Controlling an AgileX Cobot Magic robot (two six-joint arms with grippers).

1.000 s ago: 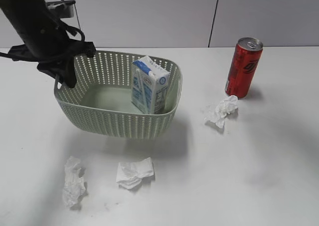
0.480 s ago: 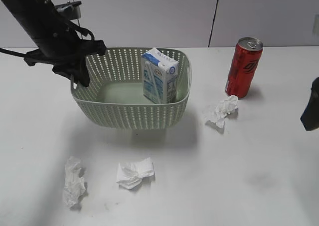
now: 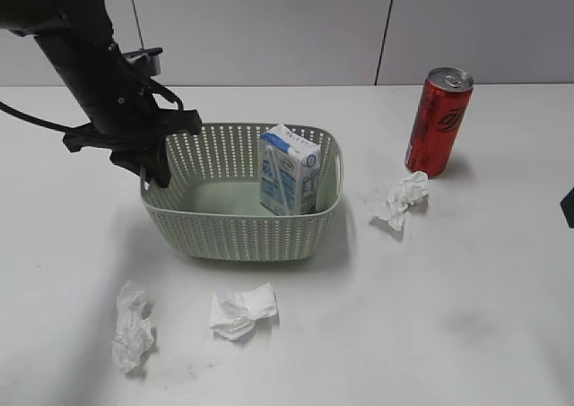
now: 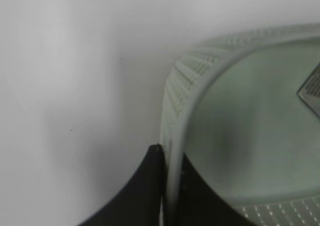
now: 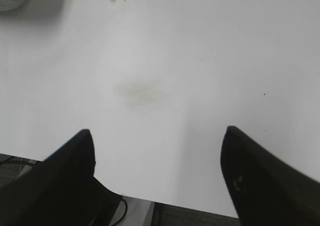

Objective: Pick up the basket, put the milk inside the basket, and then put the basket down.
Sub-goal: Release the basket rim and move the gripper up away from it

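My left claw (image 3: 154,166) clamped on basket (image 3: 242,231) rim at 9 o'clock; milk (image 3: 289,170) inside; basket looks down on surface (image 3: 430,298); next: release; right claw (image 5: 157,151) splayed, empty.

My matte black left arm (image 3: 85,61) shows as a thick tubular link that widens into a blocky wrist, with thin black cables looping off both sides and a small pale grey bracket piece fixed near its upper joint. Its black left gripper (image 3: 154,166) ends in flat, blade-like fingers (image 4: 150,186) that taper to narrow, rounded tips with a smooth, unmarked finish. On my right gripper (image 5: 157,151) I see two broad, dark, wedge-shaped fingers (image 5: 70,161) with rounded ends, one carrying a few faint pale scuffs.
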